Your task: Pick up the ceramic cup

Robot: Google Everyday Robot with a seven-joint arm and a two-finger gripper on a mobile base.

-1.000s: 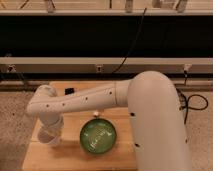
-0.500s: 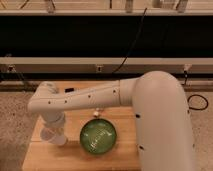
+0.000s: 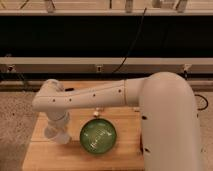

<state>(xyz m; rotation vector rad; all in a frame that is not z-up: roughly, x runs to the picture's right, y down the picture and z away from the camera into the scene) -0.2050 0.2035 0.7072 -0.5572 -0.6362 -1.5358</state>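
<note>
One target: the ceramic cup (image 3: 61, 136), not distinguishable from the arm's whitish lower end over the left part of the tabletop (image 3: 50, 157), so its rim and tilt cannot be made out.
End effector's neighbours: the green plate (image 3: 98, 136) lies just to its right, seemingly apart from it by a thin gap; a small white object (image 3: 96, 114) sits beyond the plate's far edge.
End effector: the end effector (image 3: 56, 133) is low over the left of the tabletop, hanging from the wrist (image 3: 59, 119) below the arm's bent joint.
Fingers: they are shut, but I cannot tell whether they are pressed together or pinching a thin part of the cup; the white parts merge in the picture.
Key relation: no cup can be seen on the tabletop beneath the end effector. With one arm only, no choice of side arises.
Long axis: the cup is round, so no approach heading matters much; the nearness of the plate on the right is the constraint.
Change from earlier: half a second back the bent joint stood further left and the wrist further toward the left edge; now the arm has swung slightly right and nearer, bringing the end effector slightly up and closer to the plate's left rim. Plate and small white object have not shifted.
Stage, as a judgement: just after the fingers closed; the end effector has risen slightly.
</note>
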